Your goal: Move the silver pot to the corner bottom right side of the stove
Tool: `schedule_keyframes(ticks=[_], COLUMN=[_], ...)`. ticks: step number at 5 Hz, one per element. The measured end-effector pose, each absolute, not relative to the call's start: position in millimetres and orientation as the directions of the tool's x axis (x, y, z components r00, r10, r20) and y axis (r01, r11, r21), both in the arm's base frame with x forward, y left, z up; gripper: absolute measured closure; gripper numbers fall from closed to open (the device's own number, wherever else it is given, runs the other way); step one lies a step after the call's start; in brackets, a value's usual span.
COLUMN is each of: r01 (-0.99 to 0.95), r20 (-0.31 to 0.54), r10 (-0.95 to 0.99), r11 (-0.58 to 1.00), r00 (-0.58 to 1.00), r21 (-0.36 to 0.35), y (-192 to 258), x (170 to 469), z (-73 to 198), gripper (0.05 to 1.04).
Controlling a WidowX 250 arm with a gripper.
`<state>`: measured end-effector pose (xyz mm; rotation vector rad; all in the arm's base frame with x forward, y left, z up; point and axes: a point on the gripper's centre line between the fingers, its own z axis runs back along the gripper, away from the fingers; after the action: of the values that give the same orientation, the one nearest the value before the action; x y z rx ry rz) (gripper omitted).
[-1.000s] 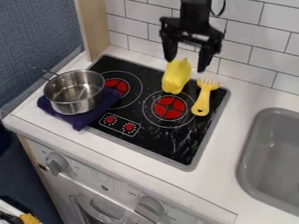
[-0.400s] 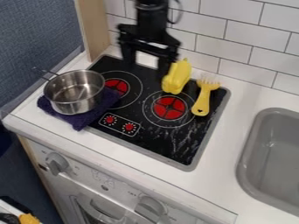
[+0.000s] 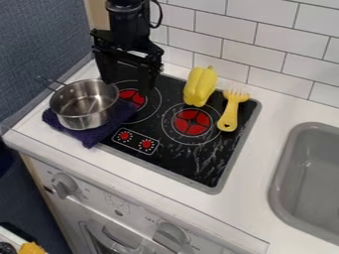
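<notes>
The white counter (image 3: 248, 203) and the wall tiles (image 3: 301, 52) are brightly and rather evenly lit. Light seems to be cast from above, though its exact direction cannot be told. Bright highlights and darker bands are thrown across the metal pot (image 3: 83, 120), and a soft sheen is caught on the yellow pepper (image 3: 198, 87). The black stove (image 3: 189, 171) is crossed by pale streaks at its lower right; whether these are caused by glare or surface marks cannot be told. The grey sink (image 3: 311, 173) is softly shaded inside. Much detail is lost to darkness on the gripper (image 3: 126, 88), while the blue wall (image 3: 39, 39) is dimly lit.
</notes>
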<state>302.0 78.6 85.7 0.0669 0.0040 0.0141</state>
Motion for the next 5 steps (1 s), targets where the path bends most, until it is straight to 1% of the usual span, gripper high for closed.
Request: schedule_keyframes(ticks=[2, 3, 4, 5], r01=[-0.048, -0.065, -0.122, -0.134], r20=[-0.131, -0.133, -0.118, -0.108], r10=[0.061, 0.079, 0.133, 0.143], r11=[0.994, 0.992, 0.988, 0.987], r00=[0.989, 0.988, 0.984, 0.984], r21=[0.100, 0.106, 0.096, 0.089], y=[88, 92, 102, 103], x=[294, 290, 284, 286], z=[54, 50, 44, 41], gripper=[0.082, 0.130, 0.409, 0.716])
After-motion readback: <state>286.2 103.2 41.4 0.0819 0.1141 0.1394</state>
